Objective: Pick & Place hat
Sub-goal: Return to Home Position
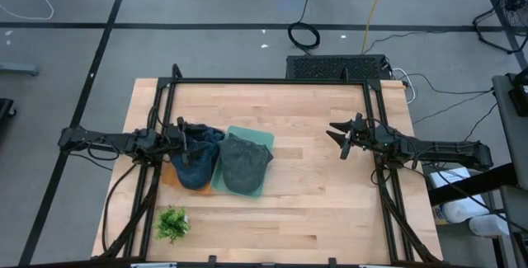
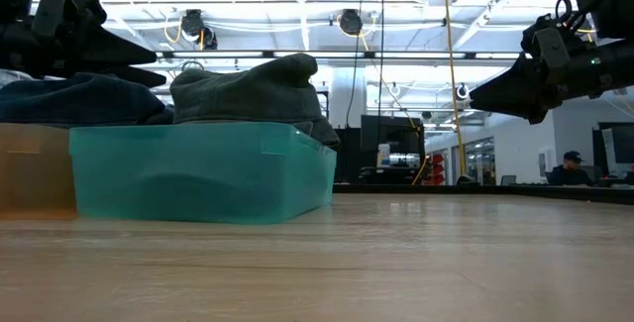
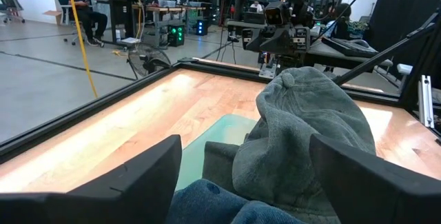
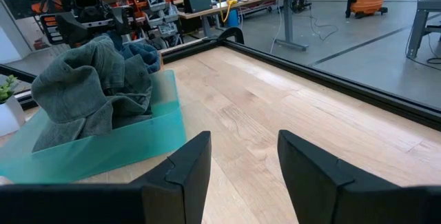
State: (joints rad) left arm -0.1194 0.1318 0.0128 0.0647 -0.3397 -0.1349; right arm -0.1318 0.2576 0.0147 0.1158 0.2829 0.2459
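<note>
The dark grey cap (image 1: 244,166) lies heaped in the green bin (image 1: 262,139), crumpled and piled well above the rim. I cannot tell whether the heap is one cap or several. The green bin stands on the wooden surface (image 1: 313,210), left of its middle in the high view. Against the green bin's left side stands an orange bin (image 2: 35,168). It is filled with a bundle of blue denim fabric (image 1: 198,159) that rises about as high as the grey heap and leans on it.

The left claw (image 1: 186,134) hangs above the blue fabric, just beside the green bin's left edge, pointing toward the bin. Its fingers (image 3: 138,176) are spread wide and released, grasping nothing. The grey cap shows beyond the gap between them.

The right claw (image 1: 338,138) hangs in the air well to the right of the green bin, raised above the surface and pointing back toward the bin. Its fingers (image 4: 186,169) are parted as well, released, with only bare wood showing between them.

A small green plant (image 1: 172,223) in a white pot stands on the surface off the green bin's lower left corner in the high view, past the orange bin and near the surface's edge. A black frame (image 1: 272,81) runs along the surface's borders. In the room beyond, a person (image 3: 81,7) sits at a desk.
</note>
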